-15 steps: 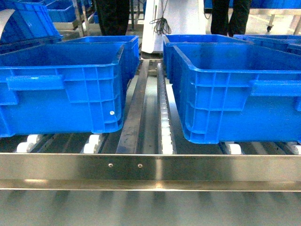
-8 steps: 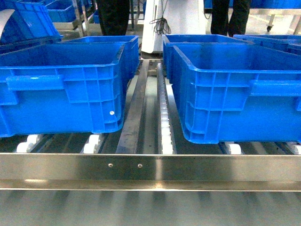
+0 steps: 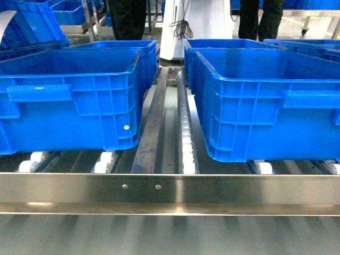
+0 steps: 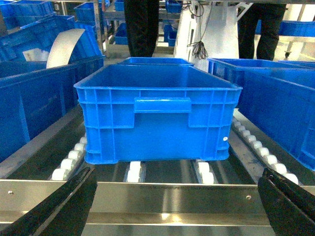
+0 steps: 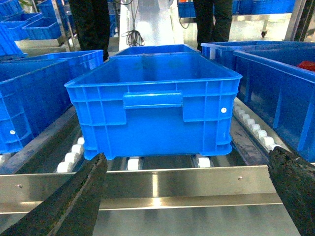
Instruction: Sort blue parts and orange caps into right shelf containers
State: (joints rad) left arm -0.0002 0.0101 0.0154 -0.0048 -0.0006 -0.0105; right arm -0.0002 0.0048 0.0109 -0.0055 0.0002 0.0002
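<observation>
Both grippers have opened since the earlier frame. Two crates, one on the left (image 3: 69,101) and one on the right (image 3: 271,106), sit on the steel shelf (image 3: 170,194) (white rollers beneath). Both the left gripper (image 4: 179,206) and right gripper (image 5: 189,196) have fingers spread wide, holding nothing. Something red (image 5: 307,65), possibly caps, lies in a neighbouring crate.

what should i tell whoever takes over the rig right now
Left gripper: open, empty, facing the left container.
Right gripper: open, empty, facing the right container.
Both crates sit on the steel shelf rollers behind the front rail.
No blue parts visible in any view, only something red, possibly caps, in a neighbouring crate; crate interiors can't be fully seen.
Done: cannot confirm any sorted.
Left: find the parts and caps, then pick and sort them.
</observation>
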